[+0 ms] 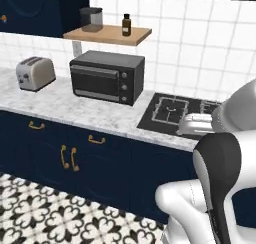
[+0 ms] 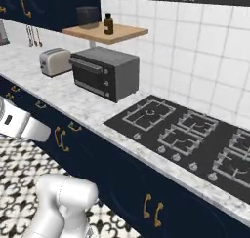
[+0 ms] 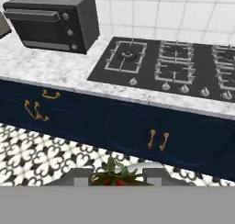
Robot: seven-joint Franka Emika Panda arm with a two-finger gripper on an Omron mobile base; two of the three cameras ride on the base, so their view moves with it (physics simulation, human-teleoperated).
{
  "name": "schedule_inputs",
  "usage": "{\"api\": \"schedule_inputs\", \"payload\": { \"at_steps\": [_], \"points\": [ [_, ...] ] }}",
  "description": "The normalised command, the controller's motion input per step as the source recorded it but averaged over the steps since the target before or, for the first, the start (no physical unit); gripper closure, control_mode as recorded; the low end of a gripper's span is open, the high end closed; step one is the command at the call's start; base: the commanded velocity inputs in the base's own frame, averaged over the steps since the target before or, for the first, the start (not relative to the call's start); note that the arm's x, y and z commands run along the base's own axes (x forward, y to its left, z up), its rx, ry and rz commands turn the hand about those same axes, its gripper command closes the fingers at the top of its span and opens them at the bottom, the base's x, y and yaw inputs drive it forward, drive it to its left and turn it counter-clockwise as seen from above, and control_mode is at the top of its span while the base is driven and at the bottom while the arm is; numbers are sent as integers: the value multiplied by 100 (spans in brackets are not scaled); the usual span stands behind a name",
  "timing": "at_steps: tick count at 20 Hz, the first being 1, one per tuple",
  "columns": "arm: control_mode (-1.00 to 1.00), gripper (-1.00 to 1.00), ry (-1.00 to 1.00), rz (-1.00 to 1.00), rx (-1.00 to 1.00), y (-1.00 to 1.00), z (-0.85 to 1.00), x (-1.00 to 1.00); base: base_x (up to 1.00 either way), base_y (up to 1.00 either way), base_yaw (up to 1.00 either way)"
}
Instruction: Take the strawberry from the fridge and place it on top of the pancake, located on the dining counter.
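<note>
The strawberry (image 3: 113,178), a tiny red berry with green leaves, sits at the bottom of the hand view between the two grey fingertips. My gripper (image 3: 116,182) is shut on the strawberry and hangs over the patterned floor in front of the navy cabinets. The fridge, the pancake and the dining counter are out of view.
A marble worktop (image 1: 60,105) bears a toaster (image 1: 35,73), a black oven (image 1: 106,76) and a black gas hob (image 2: 190,137). Below it run navy cabinets with gold handles (image 3: 158,140). A wooden shelf (image 1: 107,35) carries a brown bottle and a dark jar. The floor (image 1: 45,213) is black-and-white tile.
</note>
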Motion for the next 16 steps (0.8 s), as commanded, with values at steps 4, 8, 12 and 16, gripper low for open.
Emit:
{"api": "schedule_inputs", "payload": {
  "at_steps": [4,8,12,16],
  "points": [
    [100,100,0,0,0,0,0,0,-15,40,96],
    [100,100,0,0,0,0,0,0,-10,47,96],
    [100,100,0,0,0,0,0,0,-8,39,98],
    [100,100,0,0,0,0,0,0,-4,38,99]
  ]
}}
